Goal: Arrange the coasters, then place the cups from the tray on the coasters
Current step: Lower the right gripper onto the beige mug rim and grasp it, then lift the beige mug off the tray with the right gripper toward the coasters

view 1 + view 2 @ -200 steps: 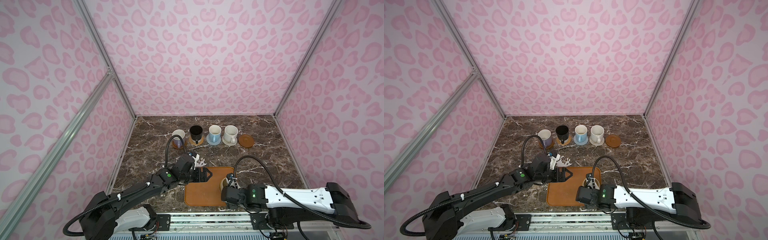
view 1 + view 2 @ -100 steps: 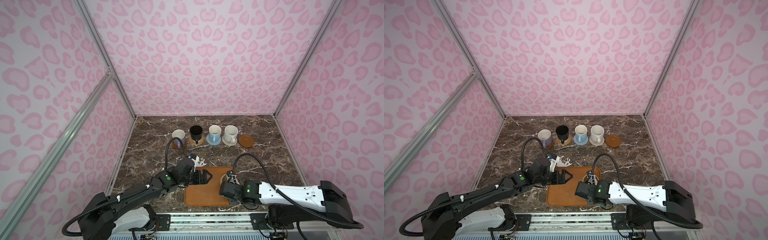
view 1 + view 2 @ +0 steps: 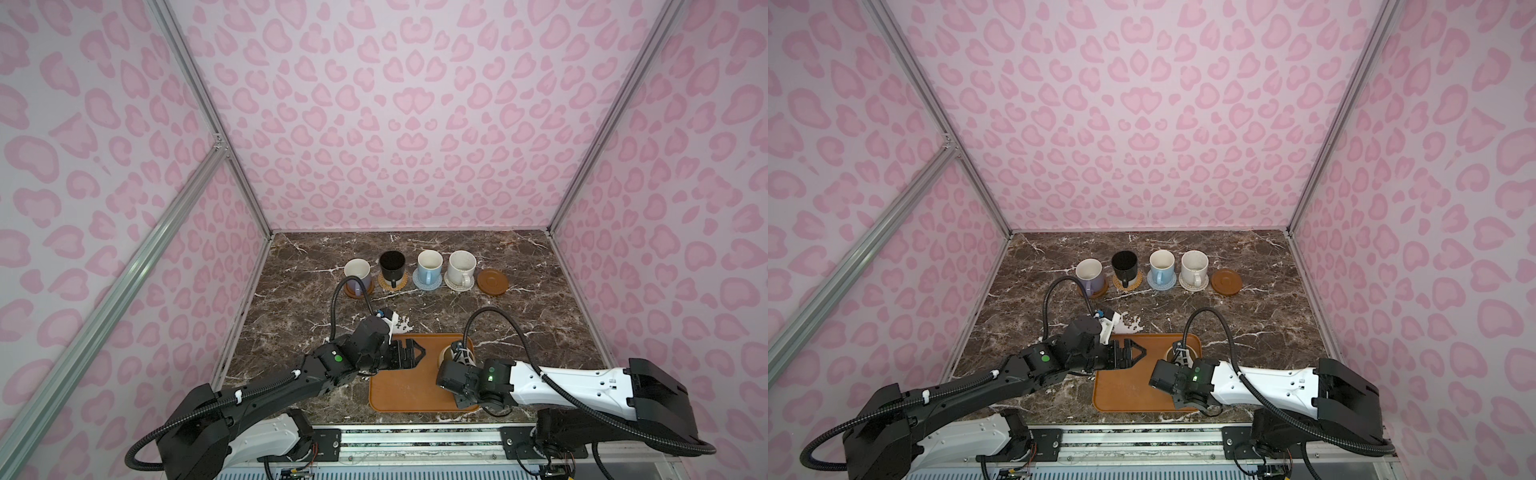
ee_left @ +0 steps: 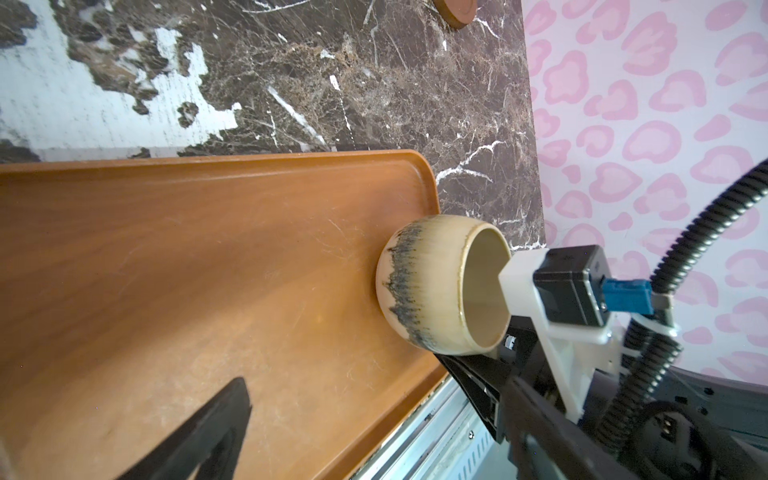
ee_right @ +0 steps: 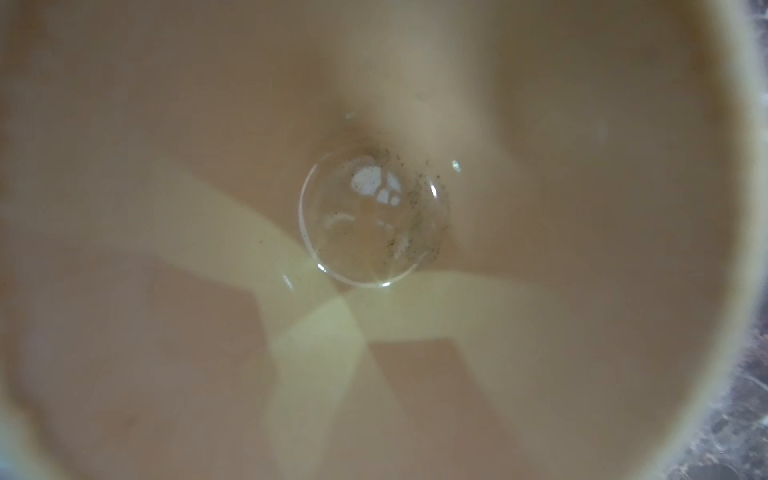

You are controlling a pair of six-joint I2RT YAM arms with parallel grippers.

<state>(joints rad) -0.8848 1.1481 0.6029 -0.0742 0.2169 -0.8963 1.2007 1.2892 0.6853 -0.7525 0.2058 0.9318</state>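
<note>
Now L tool gapes over smooth tray; R tool at squat mug, grip unclear.

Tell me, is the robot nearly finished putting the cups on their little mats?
Nearly! Done: the lavender mug, black mug, light blue mug and speckled white mug each stand on a coaster in the back row. In hand: the right pincer is at the beige mug, which sits on the tray; whether it grips yet is hidden. Left: set that mug on the empty brown coaster at the row's right end.
</note>
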